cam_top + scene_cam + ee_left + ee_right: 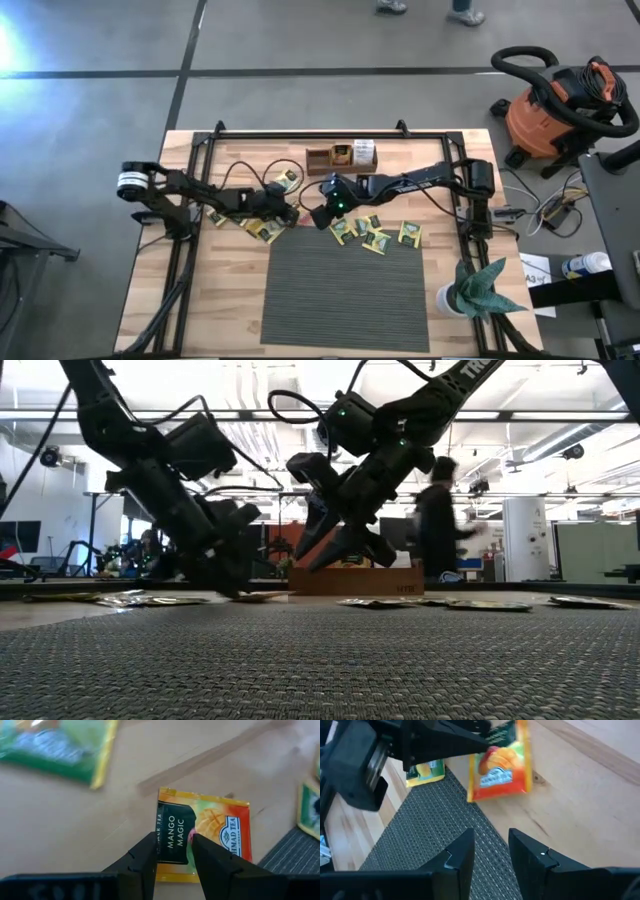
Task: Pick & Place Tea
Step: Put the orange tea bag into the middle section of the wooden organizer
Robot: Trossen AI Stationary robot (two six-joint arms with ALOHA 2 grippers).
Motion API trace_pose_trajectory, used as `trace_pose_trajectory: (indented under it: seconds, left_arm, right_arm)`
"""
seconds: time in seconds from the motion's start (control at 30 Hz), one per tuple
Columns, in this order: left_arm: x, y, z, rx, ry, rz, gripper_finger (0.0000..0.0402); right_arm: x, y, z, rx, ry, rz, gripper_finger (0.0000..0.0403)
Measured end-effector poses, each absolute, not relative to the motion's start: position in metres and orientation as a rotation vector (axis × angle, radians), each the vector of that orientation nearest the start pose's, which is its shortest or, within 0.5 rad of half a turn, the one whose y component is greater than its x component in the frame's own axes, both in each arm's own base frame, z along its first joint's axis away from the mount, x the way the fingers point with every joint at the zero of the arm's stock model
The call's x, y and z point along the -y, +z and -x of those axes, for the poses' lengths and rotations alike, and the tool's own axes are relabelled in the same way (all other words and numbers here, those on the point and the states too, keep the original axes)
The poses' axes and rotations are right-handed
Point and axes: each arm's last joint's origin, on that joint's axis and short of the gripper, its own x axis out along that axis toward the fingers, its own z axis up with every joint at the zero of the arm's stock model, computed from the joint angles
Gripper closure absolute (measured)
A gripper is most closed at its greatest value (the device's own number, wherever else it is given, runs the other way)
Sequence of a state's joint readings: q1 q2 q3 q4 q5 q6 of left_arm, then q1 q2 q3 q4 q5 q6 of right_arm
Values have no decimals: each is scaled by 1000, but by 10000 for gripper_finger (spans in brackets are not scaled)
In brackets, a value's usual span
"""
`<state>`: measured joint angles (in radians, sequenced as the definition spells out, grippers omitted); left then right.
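Observation:
An orange tea sachet (pixel 215 827) printed "Mango Magic" lies flat on the wooden table just off the grey mat's far edge; the right wrist view shows this sachet (pixel 502 770) too. My left gripper (pixel 173 845) is open and low over it, a finger on either side of its dark label. My right gripper (pixel 322 216) is open and has nothing between its fingers. It hangs above the table beside the left one, over the mat's far edge (pixel 470 820). More yellow-green sachets (pixel 375 238) lie flat on the table to the right, and others (pixel 265 230) under the left arm. My left gripper comes slanting down from the table's left, with its fingertips (pixel 150 845) at the dark-labelled end (pixel 172 832) of the orange sachet. The sachet lies flat on the table. I cannot tell whether the fingertips touch it.
A brown wooden tray (pixel 335 156) stands at the far middle of the table with a small white box (pixel 363 152) in it. The grey mat (pixel 345 290) covers the near middle. A potted plant (pixel 475 290) stands near the right edge. A person (pixel 440 520) walks in the room behind.

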<state>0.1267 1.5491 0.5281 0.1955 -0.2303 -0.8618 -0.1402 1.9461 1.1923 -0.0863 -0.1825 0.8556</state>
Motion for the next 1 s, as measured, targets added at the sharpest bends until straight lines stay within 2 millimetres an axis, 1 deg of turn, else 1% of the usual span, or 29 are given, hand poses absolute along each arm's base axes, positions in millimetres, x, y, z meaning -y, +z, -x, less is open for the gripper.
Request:
trace_pose_trajectory:
  seconds: [0.13,0.2,0.33,0.43,0.53,0.63,0.87,1.0]
  left_arm:
    - [-40,121,-269,-614,583,657,276]
    - [-41,122,-274,-630,543,595,276]
    - [-41,119,-279,-661,508,504,276]
    - [-41,116,-283,-658,498,505,276]
    - [-42,114,-286,-635,485,527,276]
    - [-41,112,-290,-608,466,558,276]
    - [-42,112,-296,-576,481,627,276]
    - [-42,116,-301,-562,473,637,276]
  right_arm:
    - [51,150,-395,-807,-338,-934,284]
    - [52,147,-393,-804,-391,-930,284]
    - [53,136,-385,-816,-464,-993,284]
    - [53,129,-380,-819,-465,-1028,284]
    - [52,126,-379,-781,-425,-1085,284]
    - [52,122,-377,-761,-433,-1120,284]
    - [51,113,-369,-779,-465,-1148,284]
    - [51,113,-368,-767,-464,-1158,284]
